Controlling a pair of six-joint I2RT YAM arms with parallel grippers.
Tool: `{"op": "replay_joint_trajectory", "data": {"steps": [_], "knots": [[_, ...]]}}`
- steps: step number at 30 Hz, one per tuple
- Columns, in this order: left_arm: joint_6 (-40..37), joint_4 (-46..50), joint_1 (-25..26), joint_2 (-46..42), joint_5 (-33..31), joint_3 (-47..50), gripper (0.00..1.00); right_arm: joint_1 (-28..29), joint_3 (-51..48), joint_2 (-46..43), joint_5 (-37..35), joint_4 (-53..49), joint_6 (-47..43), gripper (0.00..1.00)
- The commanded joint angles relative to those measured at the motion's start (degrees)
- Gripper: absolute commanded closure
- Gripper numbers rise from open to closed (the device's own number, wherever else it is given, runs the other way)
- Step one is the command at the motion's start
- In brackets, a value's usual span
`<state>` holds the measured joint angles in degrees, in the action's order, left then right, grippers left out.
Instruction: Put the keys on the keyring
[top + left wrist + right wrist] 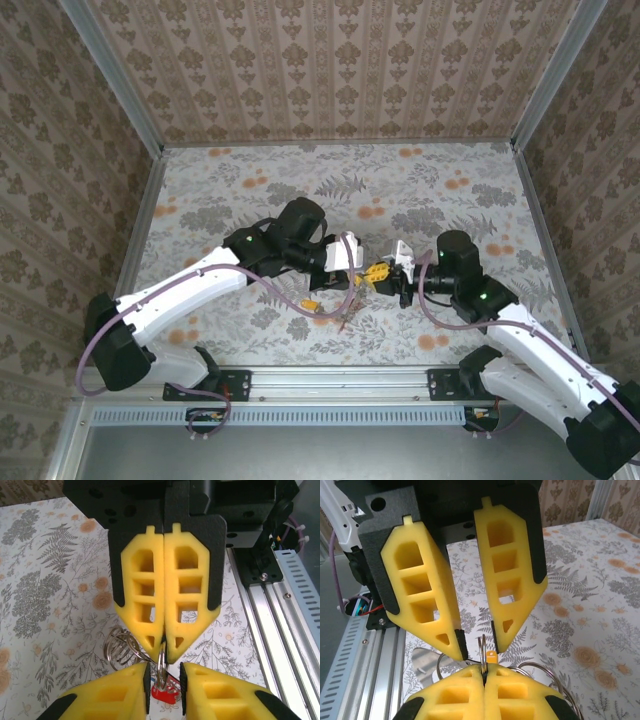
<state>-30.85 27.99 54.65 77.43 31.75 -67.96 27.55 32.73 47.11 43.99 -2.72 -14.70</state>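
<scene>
My right gripper is shut on the keyring, a thin double metal loop standing upright from its closed fingertips. My left gripper faces it tip to tip, open. Its two pads flank the keyring with a gap on each side. A red key head hangs at the ring just below the left fingers. A small orange key head shows behind the ring. In the top view the left gripper and the right gripper meet at mid-table.
A bundle of spare wire rings hangs from the keyring by the grippers, with more loops beside the right fingers. A flat silver tag hangs near them. Small keys hang from the keyring too.
</scene>
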Motion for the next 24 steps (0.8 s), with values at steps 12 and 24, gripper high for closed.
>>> {"op": "replay_joint_trajectory", "data": {"steps": [12,24], "knots": [[-0.37,1.71,-0.69,1.45,3.01,-3.91,0.95,-0.74,-2.39,-3.2,0.42,6.86,0.45,1.0],[0.77,-2.17,-0.35,1.83,8.45,-2.26,0.86,-0.74,-2.86,-4.78,-0.72,9.04,-0.05,1.0]]}}
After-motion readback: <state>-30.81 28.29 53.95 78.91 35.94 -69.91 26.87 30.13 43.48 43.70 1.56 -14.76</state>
